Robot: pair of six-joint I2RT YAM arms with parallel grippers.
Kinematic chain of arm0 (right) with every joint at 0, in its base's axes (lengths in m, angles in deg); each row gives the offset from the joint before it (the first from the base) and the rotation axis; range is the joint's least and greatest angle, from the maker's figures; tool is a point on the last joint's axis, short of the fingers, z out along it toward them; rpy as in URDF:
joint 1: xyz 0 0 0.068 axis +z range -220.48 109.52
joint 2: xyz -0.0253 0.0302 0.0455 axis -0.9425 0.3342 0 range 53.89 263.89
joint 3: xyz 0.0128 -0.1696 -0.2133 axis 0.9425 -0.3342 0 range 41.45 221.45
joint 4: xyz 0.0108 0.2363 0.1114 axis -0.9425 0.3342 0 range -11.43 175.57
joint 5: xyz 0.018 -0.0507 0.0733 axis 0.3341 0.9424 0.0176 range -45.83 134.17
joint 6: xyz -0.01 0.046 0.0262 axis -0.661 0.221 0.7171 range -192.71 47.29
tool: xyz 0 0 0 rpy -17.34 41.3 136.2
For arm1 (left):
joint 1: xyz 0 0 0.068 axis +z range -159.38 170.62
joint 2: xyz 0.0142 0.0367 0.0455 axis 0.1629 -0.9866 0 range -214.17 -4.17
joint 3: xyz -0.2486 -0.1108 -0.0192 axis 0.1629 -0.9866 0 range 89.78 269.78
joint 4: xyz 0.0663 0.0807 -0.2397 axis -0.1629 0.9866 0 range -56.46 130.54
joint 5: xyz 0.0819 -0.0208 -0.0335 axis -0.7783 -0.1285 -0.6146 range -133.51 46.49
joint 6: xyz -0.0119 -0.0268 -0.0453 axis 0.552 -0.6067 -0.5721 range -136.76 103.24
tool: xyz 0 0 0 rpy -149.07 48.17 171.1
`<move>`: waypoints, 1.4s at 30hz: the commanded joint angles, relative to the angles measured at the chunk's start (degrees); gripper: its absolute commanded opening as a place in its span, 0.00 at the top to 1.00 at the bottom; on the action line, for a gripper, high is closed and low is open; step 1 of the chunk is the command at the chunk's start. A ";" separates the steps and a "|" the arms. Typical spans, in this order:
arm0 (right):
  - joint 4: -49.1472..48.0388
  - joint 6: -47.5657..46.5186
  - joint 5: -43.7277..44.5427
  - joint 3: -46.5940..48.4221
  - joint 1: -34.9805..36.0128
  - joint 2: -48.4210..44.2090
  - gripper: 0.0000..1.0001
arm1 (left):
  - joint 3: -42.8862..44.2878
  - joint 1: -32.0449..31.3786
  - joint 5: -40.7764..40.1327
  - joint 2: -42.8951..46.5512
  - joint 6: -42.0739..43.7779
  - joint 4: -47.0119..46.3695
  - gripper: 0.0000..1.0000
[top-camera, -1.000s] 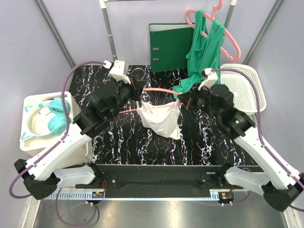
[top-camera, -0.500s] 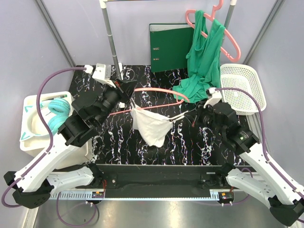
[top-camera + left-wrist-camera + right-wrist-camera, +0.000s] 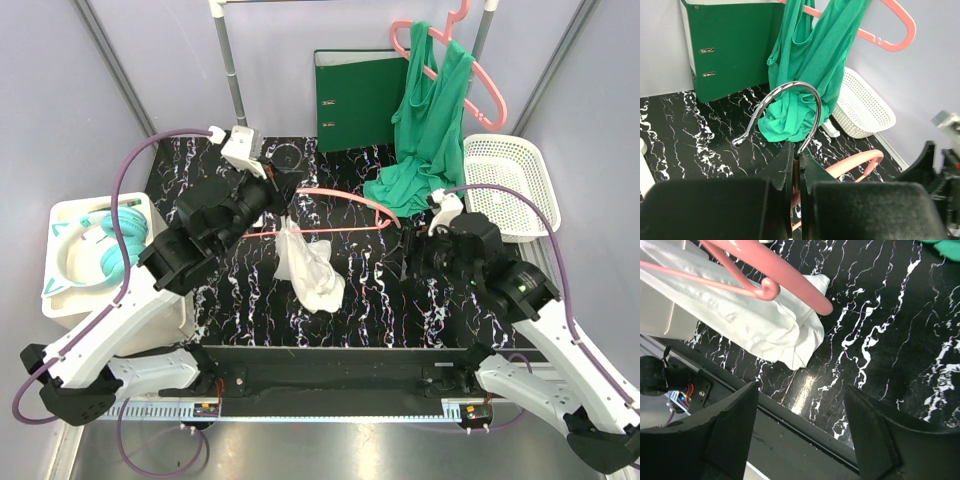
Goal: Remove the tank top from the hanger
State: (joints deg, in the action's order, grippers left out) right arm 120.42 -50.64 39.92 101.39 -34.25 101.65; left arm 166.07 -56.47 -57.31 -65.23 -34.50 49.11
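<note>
My left gripper [image 3: 272,192] is shut on the neck of a pink hanger [image 3: 345,194], just under its metal hook [image 3: 790,95]; the jaws [image 3: 797,156] pinch the pink stem. A white tank top [image 3: 308,265] droops in a bunch from the hanger's left half down onto the black marbled table [image 3: 440,330]. The hanger's right end is bare. My right gripper [image 3: 408,246] hovers to the right of the cloth, open and empty. In the right wrist view the tank top [image 3: 740,315] lies under the hanger [image 3: 780,272], beyond the spread fingers of that gripper [image 3: 801,390].
A green tank top [image 3: 430,110] hangs on a second pink hanger at the back right, beside a green binder [image 3: 355,95]. A white basket [image 3: 510,180] stands at the right edge. A white bin with teal headphones [image 3: 100,250] sits at the left. A rack pole [image 3: 230,70] rises behind.
My right gripper has opened and let go of the white tank top, which has slumped left into a bunch. My left arm has shifted the hanger back and to the right.
</note>
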 commanded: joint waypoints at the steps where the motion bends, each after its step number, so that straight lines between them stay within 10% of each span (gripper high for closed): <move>1: 3.33 -5.01 -0.85 4.83 0.25 -3.20 0.20 | 4.65 -0.20 2.29 0.33 2.44 -1.07 1.00; 19: -3.07 -12.66 -21.49 13.45 0.25 6.98 0.18 | 7.47 -0.20 20.12 -1.78 3.15 2.62 1.00; 34: -19.33 -3.53 -23.61 2.64 0.25 4.36 0.71 | 10.63 -0.28 22.68 -6.00 -0.80 1.83 0.98; 38: -23.47 -0.71 -21.77 -1.14 0.25 2.51 1.00 | 10.20 -0.20 19.09 -5.21 -0.90 1.92 0.72; 39: -24.26 -0.10 -20.81 -1.49 0.25 1.90 1.00 | 9.58 -0.28 18.47 -4.78 -0.63 1.92 0.41; 42: -24.97 0.43 -19.83 -2.20 0.25 0.58 1.00 | 7.92 -0.28 16.44 -2.06 1.47 2.01 0.24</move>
State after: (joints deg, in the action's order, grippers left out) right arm 101.88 -53.92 15.83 99.82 -33.66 103.77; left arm 173.04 -56.47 -38.21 -72.02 -34.12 55.32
